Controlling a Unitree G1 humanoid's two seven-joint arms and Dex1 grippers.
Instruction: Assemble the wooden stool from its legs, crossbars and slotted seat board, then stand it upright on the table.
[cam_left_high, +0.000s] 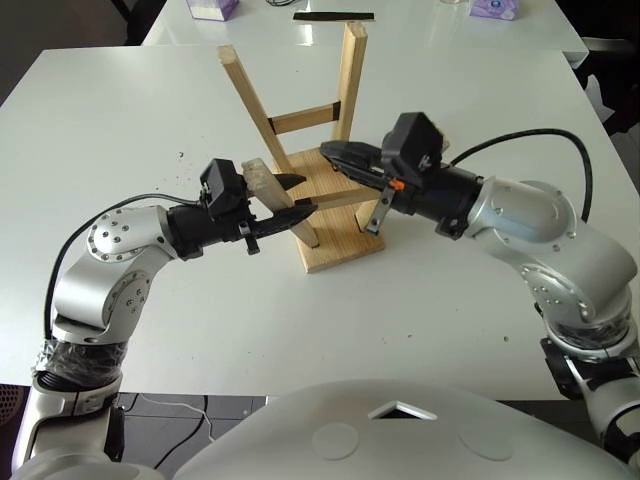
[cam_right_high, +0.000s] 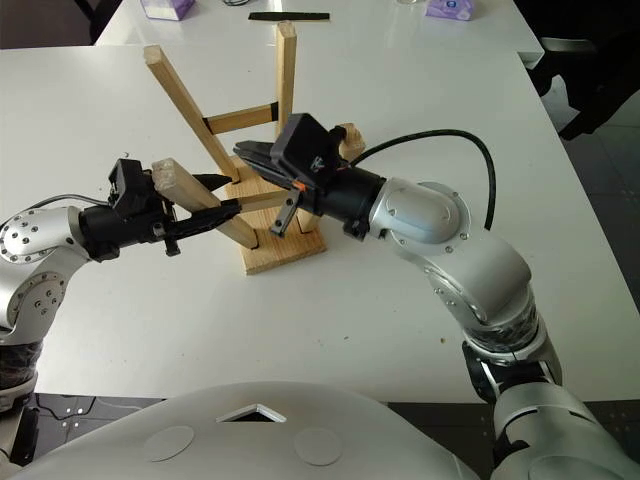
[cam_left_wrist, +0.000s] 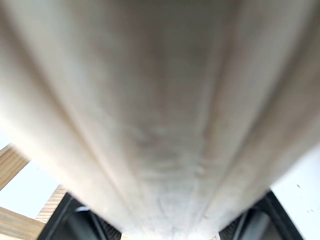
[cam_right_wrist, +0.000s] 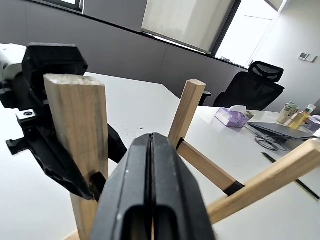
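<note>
Seat board (cam_left_high: 345, 250) flat on the white table (cam_left_high: 120, 100), right in the middle. Two far legs (cam_left_high: 350, 80) up from its far side, the left one leaning to the left, with one crossbar (cam_left_high: 300, 120) between them. Left gripper (cam_left_high: 290, 198) clamped tight on a third leg (cam_left_high: 262, 178). Tilted, that one, with its low end down on the near left part of the board. Right gripper (cam_left_high: 330, 153) high above the board, fingers pressed together, nothing seen between them. Second crossbar (cam_left_high: 340, 200) just below it, well above the board, one end close to the held leg.

Plenty to go wrong from here, probably. Could miss the hole, tilted like that. Might jam or scrape instead of sliding in. Could shove the whole board away across the smooth table, with nothing pinning it down. Might tip the two far legs right over, one leaning as it is. Could bang the two grippers together, so close to each other. Might knock the second crossbar loose with one hard push. Safer to straighten the held leg first and press down slowly.
</note>
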